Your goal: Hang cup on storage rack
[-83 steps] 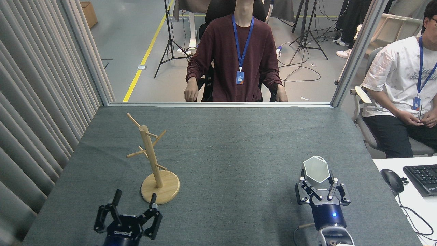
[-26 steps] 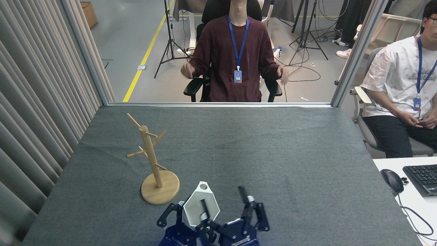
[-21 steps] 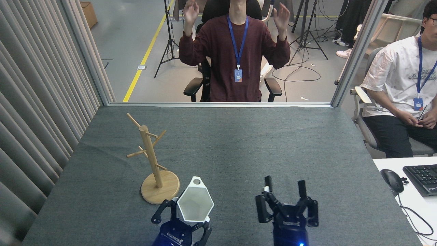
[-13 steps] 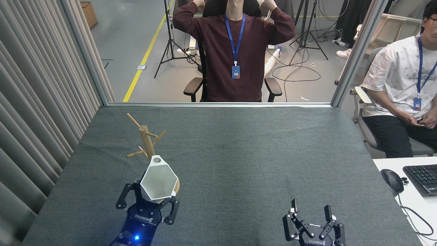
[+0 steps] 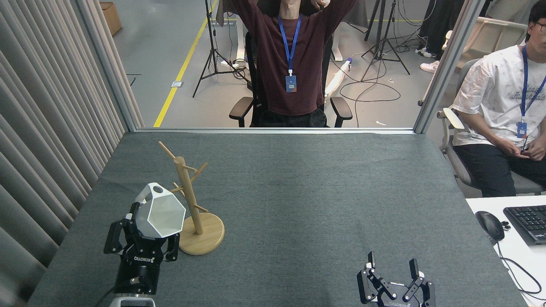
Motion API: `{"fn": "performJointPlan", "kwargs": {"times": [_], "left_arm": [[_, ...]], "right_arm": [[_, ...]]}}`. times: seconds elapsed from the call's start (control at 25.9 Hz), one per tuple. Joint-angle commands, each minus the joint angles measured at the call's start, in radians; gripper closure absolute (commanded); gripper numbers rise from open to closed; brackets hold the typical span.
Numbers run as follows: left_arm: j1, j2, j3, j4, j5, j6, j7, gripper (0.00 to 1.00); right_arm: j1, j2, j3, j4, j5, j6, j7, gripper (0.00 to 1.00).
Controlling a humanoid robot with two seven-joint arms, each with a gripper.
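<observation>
The left hand (image 5: pixel 143 238) is clamped on the cup (image 5: pixel 160 215), holding it up off the desk (image 5: pixel 307 192) with its open mouth tipped toward the camera. The cup's small tab with the round hole points up and away, just left of the rack (image 5: pixel 193 200), close to the lowest left peg but not on any peg. The right hand (image 5: pixel 394 273) hangs low near the front edge of the desk, well apart from the rack, its fingers spread and holding nothing.

The risk lies in the fit: the hole is small and the pegs are thin and angled upward, so a slight miss would likely push the tab against a peg's side instead of over its tip. That push could tip or slide the light rack, since nothing steadies its base. The cup is gripped low on its tapering body, so contact may also twist it in the grip. Letting go before the tab is well down the peg would probably drop the cup onto the desk.
</observation>
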Motion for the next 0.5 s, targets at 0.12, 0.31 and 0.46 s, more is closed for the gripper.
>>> {"fn": "performJointPlan", "kwargs": {"times": [0.12,0.31,0.46], "left_arm": [[-0.048,-0.003,0.039,0.109,-0.067,0.006,0.005,0.72],[-0.071,-0.006,0.037,0.132,-0.095,0.006,0.009,0.72],[-0.091,-0.007,0.030,0.151,-0.116,0.005,0.008,0.70]], "right_arm": [[0.003,-0.001,0.000,0.000,0.000,0.001,0.000,0.01],[0.001,-0.002,0.000,0.000,0.000,0.001,-0.001,0.01],[-0.001,0.001,0.000,0.000,0.000,0.001,-0.001,0.01]]}}
